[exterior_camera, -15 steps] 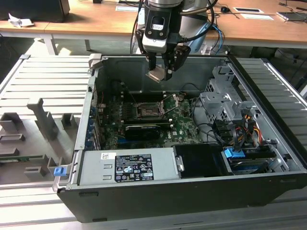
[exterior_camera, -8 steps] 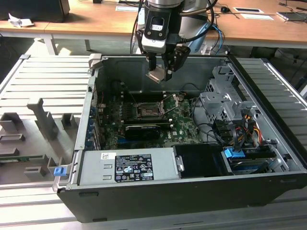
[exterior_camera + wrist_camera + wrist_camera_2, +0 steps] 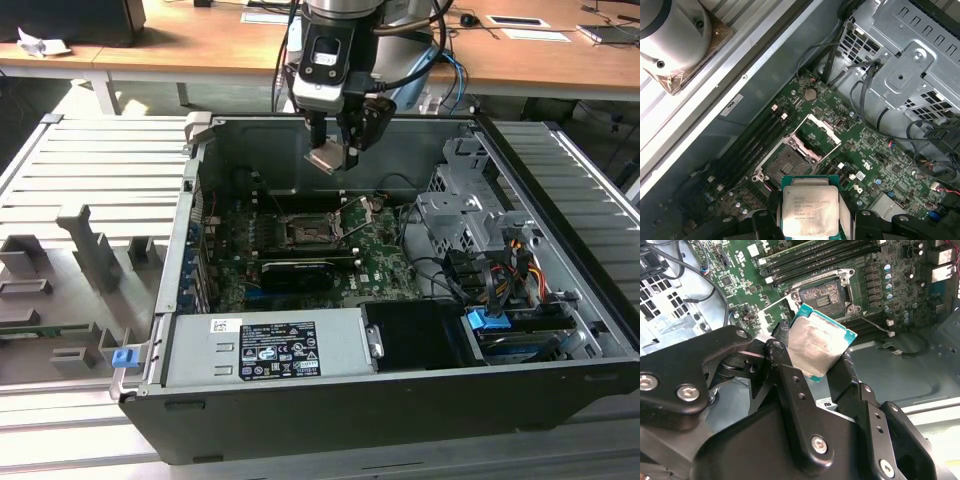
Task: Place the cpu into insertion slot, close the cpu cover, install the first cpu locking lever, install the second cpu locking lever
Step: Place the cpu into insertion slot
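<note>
Small flat square cpu [image 3: 815, 347] with the dull silver-grey metal face is pinched by its two opposite edges between the black fingers of your gripper [image 3: 812, 359]. In the exterior view it hangs tilted at about the rim of the open dark computer case [image 3: 400, 420], well above the green circuit board [image 3: 385, 262]. The square black insertion slot [image 3: 785, 165] lies open and bare below, with nothing seated in it. The thin metal frame of the cpu cover [image 3: 824, 129] is swung up just beside it. Watch three things, as I judge it. The grip is only on narrow edges, so a jolt could let the chip slip and drop onto the socket's contact field, which would likely bend easily. The chip sits at an angle in the fingers, so if you lower it unlevelled or turned wrongly, one corner would land first and it would not seat. The raised cover stands near the socket, as do the long black memory sticks [image 3: 825, 262], and a wide finger could catch either on the way down.
</note>
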`<state>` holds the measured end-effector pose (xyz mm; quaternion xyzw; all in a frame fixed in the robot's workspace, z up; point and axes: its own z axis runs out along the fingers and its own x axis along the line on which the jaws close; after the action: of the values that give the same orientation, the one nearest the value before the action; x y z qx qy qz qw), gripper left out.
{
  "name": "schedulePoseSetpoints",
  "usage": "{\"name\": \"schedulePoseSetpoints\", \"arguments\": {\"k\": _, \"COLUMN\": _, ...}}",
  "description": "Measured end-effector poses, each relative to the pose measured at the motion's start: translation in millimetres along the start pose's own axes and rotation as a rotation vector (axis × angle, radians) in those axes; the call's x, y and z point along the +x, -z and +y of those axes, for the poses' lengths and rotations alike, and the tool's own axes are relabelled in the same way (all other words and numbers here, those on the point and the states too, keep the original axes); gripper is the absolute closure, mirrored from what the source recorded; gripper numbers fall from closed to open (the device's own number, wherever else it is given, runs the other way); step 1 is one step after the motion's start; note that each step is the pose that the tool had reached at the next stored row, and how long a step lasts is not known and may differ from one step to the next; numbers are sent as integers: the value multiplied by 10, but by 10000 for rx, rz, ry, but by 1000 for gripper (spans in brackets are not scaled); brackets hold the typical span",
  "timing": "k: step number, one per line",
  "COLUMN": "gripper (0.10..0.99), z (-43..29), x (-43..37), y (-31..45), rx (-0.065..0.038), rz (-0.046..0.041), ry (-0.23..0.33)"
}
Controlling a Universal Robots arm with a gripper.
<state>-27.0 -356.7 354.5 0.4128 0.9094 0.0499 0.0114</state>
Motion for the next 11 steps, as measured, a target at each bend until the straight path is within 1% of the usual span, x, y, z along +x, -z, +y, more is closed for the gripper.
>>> {"name": "schedulePoseSetpoints", "arguments": {"k": 9, "gripper": 545, "z": -1, "x": 0, "y": -15, "rx": -5, "rz": -29, "ry": -285}}
{"name": "schedulePoseSetpoints", "arguments": {"k": 11, "gripper": 545, "z": -2, "x": 0, "y": -19, "rx": -9, "rz": -48, "ry": -481}}
